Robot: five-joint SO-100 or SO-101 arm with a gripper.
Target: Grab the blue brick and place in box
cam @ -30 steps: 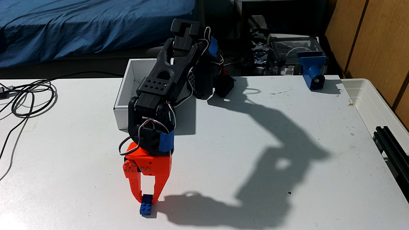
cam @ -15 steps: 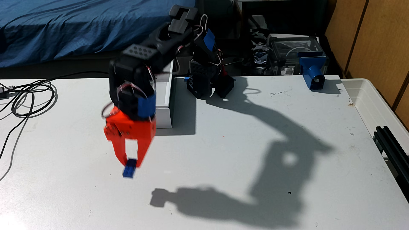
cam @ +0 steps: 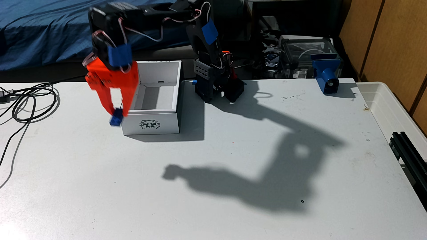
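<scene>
My jaws pinch the brick [cam: 116,119] by its upper end, hanging just left of the box [cam: 152,113]. Blur suggests a shallow grip, so I should swing right gently and release only above the opening

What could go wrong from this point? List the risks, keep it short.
1. The orange claw pinches the small blue studded plastic brick only by its upper end, at the fingertips; most of it hangs below, so it may slip or swing loose.
2. The brick appears to hang beside the near left corner of the white cardboard box, not above the opening; releasing now would likely drop it on the white table.
3. Moving sideways at this height could knock the brick against the box wall.
</scene>
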